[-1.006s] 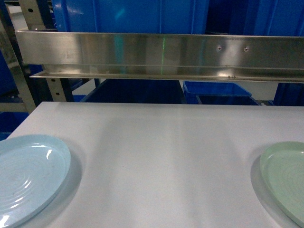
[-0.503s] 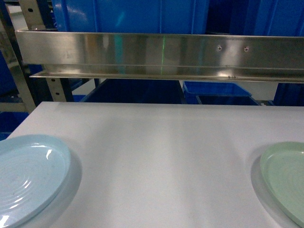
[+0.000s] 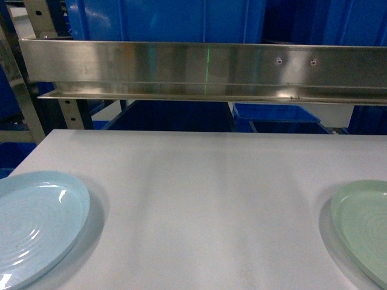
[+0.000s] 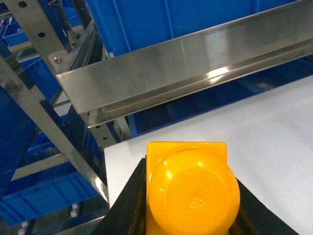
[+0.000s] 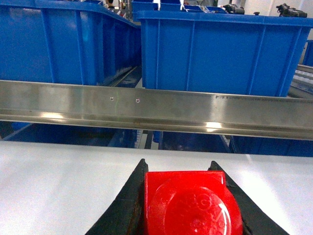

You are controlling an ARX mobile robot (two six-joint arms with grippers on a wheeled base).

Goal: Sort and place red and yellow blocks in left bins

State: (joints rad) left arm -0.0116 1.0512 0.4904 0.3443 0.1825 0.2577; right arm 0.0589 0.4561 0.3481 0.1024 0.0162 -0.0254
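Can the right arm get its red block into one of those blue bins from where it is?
Probably yes. The right gripper is shut on the red block, and the blue bins sit straight ahead above the steel rail; it must lift over that rail and the rim.

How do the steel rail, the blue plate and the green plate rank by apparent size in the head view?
1. Steel rail, spanning the whole width.
2. Blue plate.
3. Green plate.
Both plates are cut off by the frame edges, so their order is unsure.

Yellow block (image 4: 193, 193), red block (image 5: 191, 205): apparently tool-clamped.
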